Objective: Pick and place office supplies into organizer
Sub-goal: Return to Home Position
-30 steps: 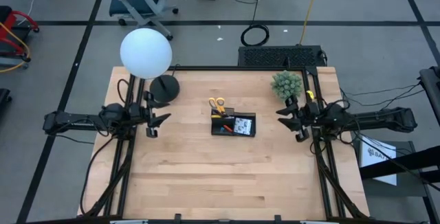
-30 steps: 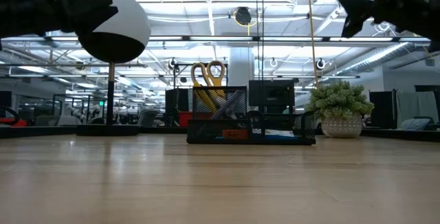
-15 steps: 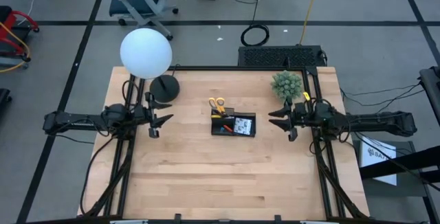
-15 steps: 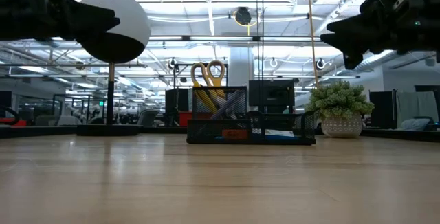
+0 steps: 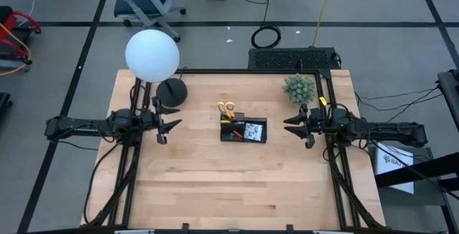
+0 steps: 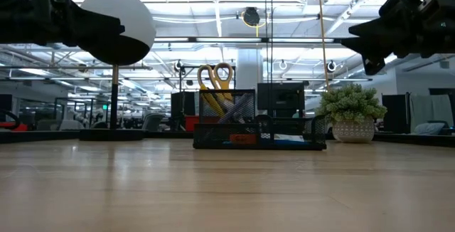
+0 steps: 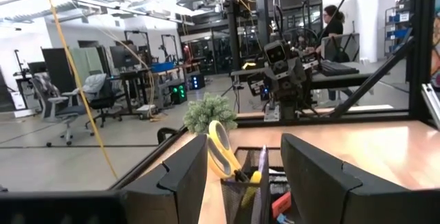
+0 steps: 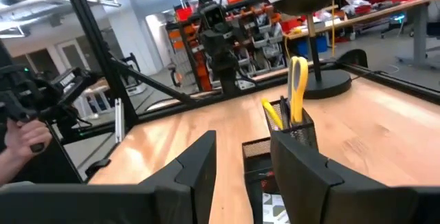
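Scissors [image 5: 226, 108] in organizer [image 5: 231, 138] (at its back), plant [image 5: 298, 88] rightward

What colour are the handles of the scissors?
Yellow. The scissors show best in the low view, standing in the organizer.

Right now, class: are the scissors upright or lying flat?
Upright: the scissors stand handles-up in the organizer, yellow loops above its rim in the low view.

Black mesh organizer [image 5: 244, 140] mid-frame, yellow-handled scissors [image 5: 226, 108], white lamp globe [image 5: 152, 55] upper left, green plant [image 5: 298, 88], pale wood table [image 5: 215, 184].
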### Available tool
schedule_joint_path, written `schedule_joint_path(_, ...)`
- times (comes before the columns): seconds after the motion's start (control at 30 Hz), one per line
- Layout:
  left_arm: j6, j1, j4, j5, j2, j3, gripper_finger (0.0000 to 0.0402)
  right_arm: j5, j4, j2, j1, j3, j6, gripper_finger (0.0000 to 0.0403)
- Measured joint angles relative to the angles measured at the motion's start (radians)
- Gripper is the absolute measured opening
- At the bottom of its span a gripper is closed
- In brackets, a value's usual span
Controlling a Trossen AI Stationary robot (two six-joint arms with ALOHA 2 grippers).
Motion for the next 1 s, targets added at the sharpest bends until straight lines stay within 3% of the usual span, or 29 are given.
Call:
schedule_joint_path(0.53, 0.001, 0.0, -0.134, -0.012, 0.0, 0.001, 0.0191, 0.0, -0.211, -0.148, 0.0, 0.0, -0.013, 0.013)
schedule_joint_path(0.87, 0.007, 0.0, -0.203, -0.012, 0.0, 0.001, 0.0191, -0.033, -0.224, -0.155, 0.0, 0.0, -0.024, 0.013)
schedule_joint_path(1.0, 0.007, -0.011, -0.208, 0.034, 0.0, 0.001, 0.0191, -0.081, -0.22, -0.155, 0.0, 0.0, -0.024, 0.013)
